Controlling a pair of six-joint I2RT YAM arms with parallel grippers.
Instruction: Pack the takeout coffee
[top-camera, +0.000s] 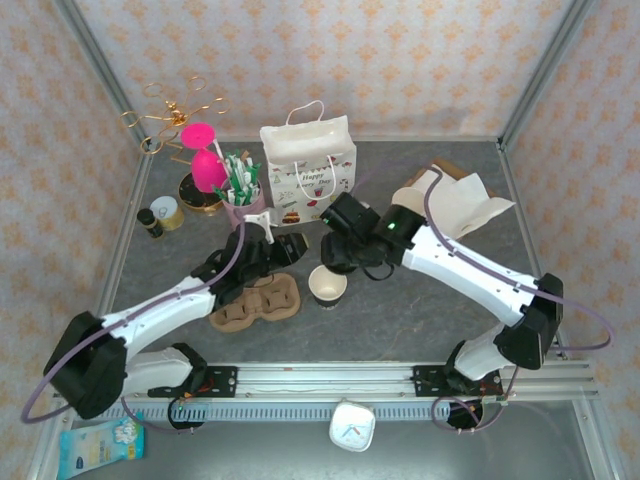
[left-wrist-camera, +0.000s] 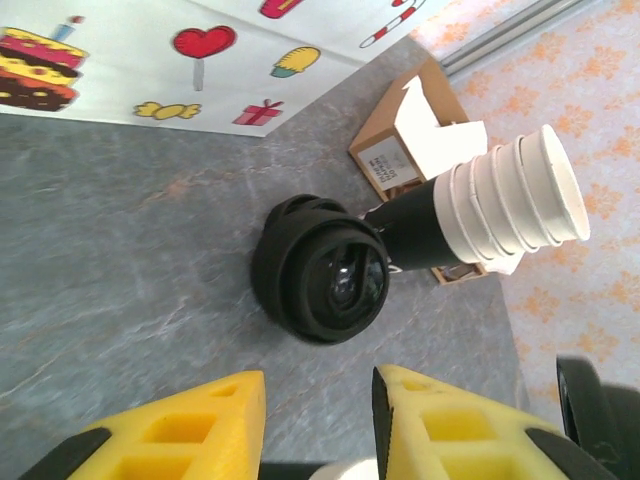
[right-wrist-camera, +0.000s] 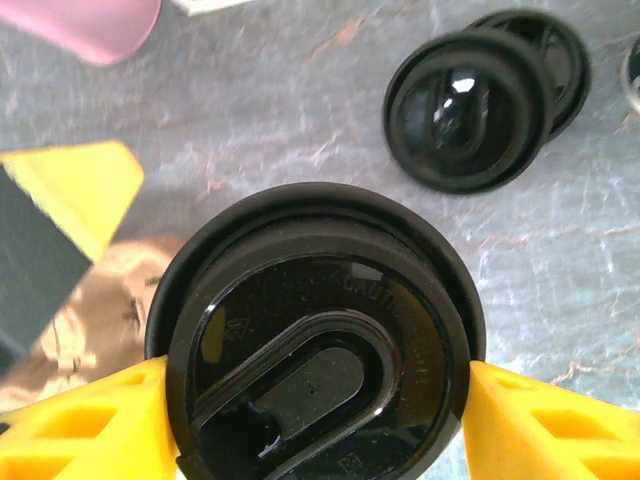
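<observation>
gripping the round black lid (right-wrist-camera: 320, 340) by its rim with the right end effector (right-wrist-camera: 318, 425), one yellow finger on each side. holding it flat, top face toward the wrist camera, most likely so as to press it down square. reaching in from the right base with elbow out and wrist bent down over the worktop (top-camera: 400, 310), near the paper cup (top-camera: 328, 285) but not yet on it. with that cup upright, uncapped, white inside showing, just beside the cardboard carrier (top-camera: 257, 303) and in front of the gift bag (top-camera: 308, 170).

stretching the left arm in low across the carrier, with the left end effector (left-wrist-camera: 318, 400) spread apart and empty. facing the spare pile of lids (left-wrist-camera: 320, 280) and the stack of cups (left-wrist-camera: 490, 205) standing upright behind. perhaps waiting clear, perhaps ready to steady the cup; hard to say which.

judged from this: lid to be seated first, packing after.
</observation>
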